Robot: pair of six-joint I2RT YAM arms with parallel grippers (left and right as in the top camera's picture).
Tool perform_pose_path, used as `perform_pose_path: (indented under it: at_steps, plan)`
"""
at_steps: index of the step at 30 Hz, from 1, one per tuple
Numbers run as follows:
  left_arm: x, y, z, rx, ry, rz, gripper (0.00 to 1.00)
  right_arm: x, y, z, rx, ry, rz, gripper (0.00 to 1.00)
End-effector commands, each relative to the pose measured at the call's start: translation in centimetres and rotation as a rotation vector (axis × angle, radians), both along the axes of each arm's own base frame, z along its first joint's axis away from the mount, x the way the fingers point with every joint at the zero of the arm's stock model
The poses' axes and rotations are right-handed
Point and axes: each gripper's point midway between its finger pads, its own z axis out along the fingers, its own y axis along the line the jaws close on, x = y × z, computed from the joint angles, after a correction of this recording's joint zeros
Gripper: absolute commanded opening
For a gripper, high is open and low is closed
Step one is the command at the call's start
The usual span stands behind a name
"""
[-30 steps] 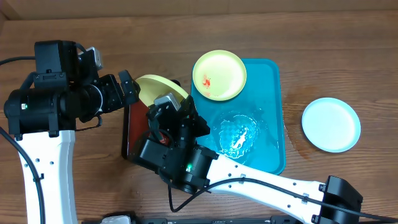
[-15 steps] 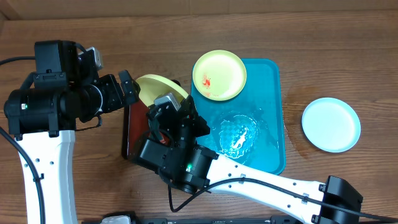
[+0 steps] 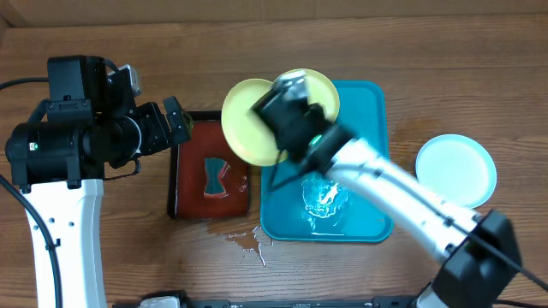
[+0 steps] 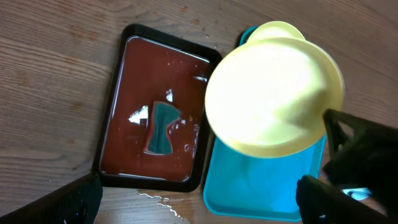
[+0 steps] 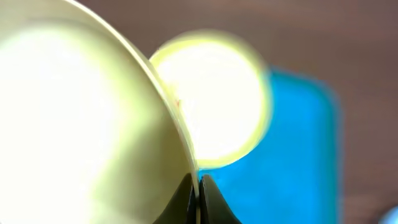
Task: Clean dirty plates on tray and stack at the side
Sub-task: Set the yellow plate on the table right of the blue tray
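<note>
Colour notes for you: yellow-green, teal, brown.
Your held plate [image 3: 248,124] reads pale yellow-green, whitish toward centre; the second plate [image 4: 273,29] matches, its smears too blurred to call. The tray [image 3: 368,162] is bright teal with a glinting wet patch. The side plate [image 3: 455,171]: light-blue rim, white centre. The small tray [image 3: 190,145]: black rim, reddish-brown inside, with a dark teal bow-shaped piece [image 3: 215,177]. The table [image 3: 445,51]: brown wood grain.

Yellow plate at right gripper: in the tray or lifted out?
Lifted out. Right gripper clamps the held plate by its rim; it overlaps the teal tray edge and second plate.
</note>
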Motion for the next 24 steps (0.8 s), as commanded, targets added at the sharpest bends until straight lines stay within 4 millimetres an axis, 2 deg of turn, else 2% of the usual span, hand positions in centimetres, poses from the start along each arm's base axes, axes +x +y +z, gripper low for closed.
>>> perform_pose_path:
  at_steps: [1,6,8,10,13,15,17,19,21,24]
  plan:
    - [0.3,0.1,0.5,0.007,-0.015,0.002,1.0,-2.4,2.5,6.1,0.457,0.165,0.183,0.04]
    - [0.3,0.1,0.5,0.007,-0.015,0.002,1.0,-0.3,-7.0,9.9,0.515,0.083,-0.03,0.04]
    - [0.3,0.1,0.5,0.007,-0.015,0.002,1.0,0.0,-12.2,10.6,0.528,0.069,-0.197,0.04]
    - [0.3,0.1,0.5,0.007,-0.015,0.002,1.0,-0.3,-17.8,10.1,0.502,0.072,-0.382,0.04]
    - [0.3,0.1,0.5,0.007,-0.015,0.002,1.0,-2.4,-26.6,7.9,0.411,0.128,-0.67,0.04]
    - [0.3,0.1,0.5,0.007,-0.015,0.002,1.0,-4.2,-30.6,6.4,0.367,0.177,-0.81,0.04]
    - [0.3,0.1,0.5,0.007,-0.015,0.002,1.0,-5.9,-34.1,4.9,0.329,0.224,-0.936,0.04]
    - [0.3,0.1,0.5,0.007,-0.015,0.002,1.0,-7.6,-36.7,3.0,0.314,0.274,-1.035,0.04]
    - [0.3,0.1,0.5,0.007,-0.015,0.002,1.0,-8.9,-38.3,0.7,0.317,0.325,-1.102,0.04]
    - [0.3,0.1,0.5,0.007,-0.015,0.002,1.0,-10.5,-39.3,-2.5,0.321,0.381,-1.162,0.04]
